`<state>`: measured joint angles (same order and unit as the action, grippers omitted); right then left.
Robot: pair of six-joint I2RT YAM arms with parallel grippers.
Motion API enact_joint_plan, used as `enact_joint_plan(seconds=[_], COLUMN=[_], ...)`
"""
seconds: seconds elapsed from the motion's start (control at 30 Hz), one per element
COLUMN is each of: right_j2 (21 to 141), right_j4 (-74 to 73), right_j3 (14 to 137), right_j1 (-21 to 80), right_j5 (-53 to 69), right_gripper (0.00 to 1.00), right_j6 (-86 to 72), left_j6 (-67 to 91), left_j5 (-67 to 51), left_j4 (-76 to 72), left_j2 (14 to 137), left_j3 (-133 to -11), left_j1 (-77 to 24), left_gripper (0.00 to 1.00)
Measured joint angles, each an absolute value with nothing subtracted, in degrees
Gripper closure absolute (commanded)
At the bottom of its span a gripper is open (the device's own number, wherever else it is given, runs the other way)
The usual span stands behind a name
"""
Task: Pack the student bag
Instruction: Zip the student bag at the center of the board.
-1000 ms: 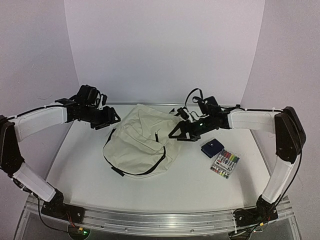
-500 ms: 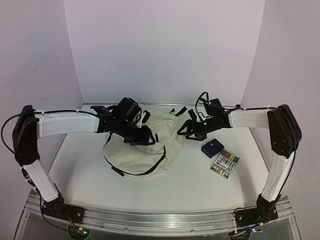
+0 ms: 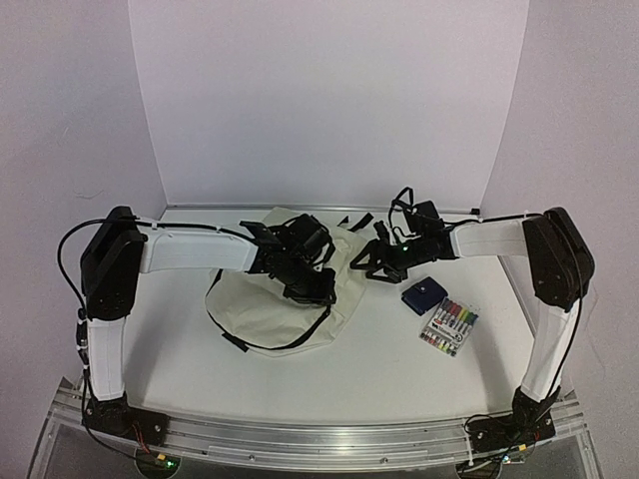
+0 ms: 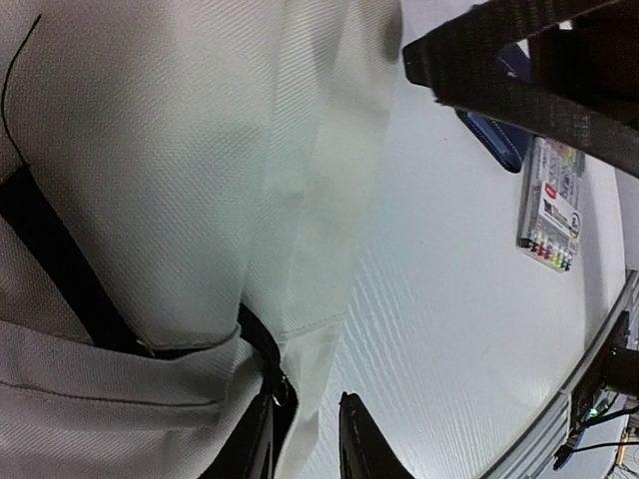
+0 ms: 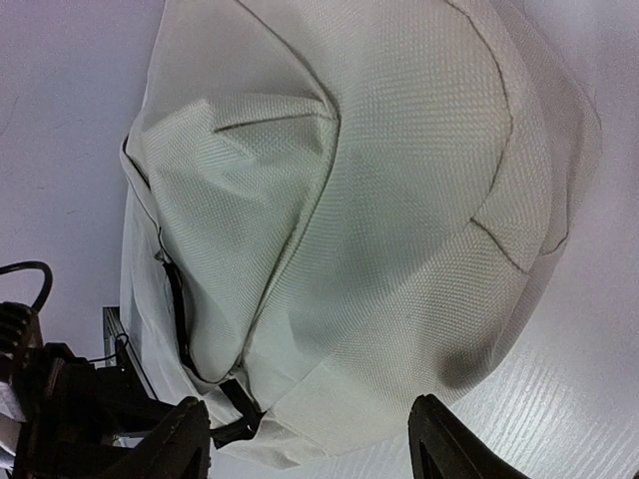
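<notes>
Left gripper [image 4: 305, 451]: it is hanging low over the right half of the bag [image 3: 268, 304], its jaws standing narrow. The bag's folded edge is lying between them, with the black trim [image 4: 60, 259] running down toward that spot. Whether they are actually pinching the cloth I cannot tell.
Right gripper [image 5: 315, 444]: it is hovering released, jaws spread wide, above the bag's rounded upper right side, and is holding nothing.
Bag: it is lying slumped in the middle of the table [image 3: 379, 369], between the two arms. No open mouth is showing from above (the zipper line is looking shut, as far as I can judge).
Waiting items: a navy pouch [image 3: 423, 295] and a pack of markers [image 3: 451, 327] are sitting on the table to the right of the bag, just beside each other. Neither is being touched.
Step in hand: judging by the layout, the arms are getting a hold on the bag to open or steady it. Packing proper is not yet begun.
Next move: it is calling for a firm pinch by the left gripper on the edge or zipper pull. The right gripper then needs to take the opposite side, so the mouth is gaping wide enough for the pouch and markers.
Risk: the soft cloth is likely to be slipping out of any shallow pinch.
</notes>
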<state>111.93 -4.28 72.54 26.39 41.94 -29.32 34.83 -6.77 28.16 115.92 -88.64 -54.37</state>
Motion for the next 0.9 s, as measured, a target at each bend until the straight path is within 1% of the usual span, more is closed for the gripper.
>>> enact_joint_plan(seconds=[0.6,0.67,0.73,0.83,0.9], right_j2=[114.41,114.43,114.43,114.56,115.04], right_j4=[-2.33,-2.3,-2.19,-2.14,-1.79], right_j3=[72.03,71.96,71.96,71.96,71.96], right_j1=[27.57,27.91,28.08,28.35,28.58], right_j5=[42.94,42.93,42.9,42.77,42.59], right_gripper=[0.36,0.36,0.35,0.3,0.28], right_j6=[-31.17,-31.25,-31.34,-31.45,-31.53], left_j6=[35.0,35.0,34.96,34.78,34.6], left_j5=[-1.72,-1.26,-0.94,-0.47,-0.27], left_j4=[32.16,32.66,33.02,33.17,33.07], left_j2=[123.02,123.64,124.11,124.29,124.29], left_j3=[-96.56,-97.42,-98.03,-98.15,-98.11], left_j1=[-54.84,-54.87,-54.87,-54.81,-54.75], left_gripper=[0.76,0.79,0.86,0.99,1.0])
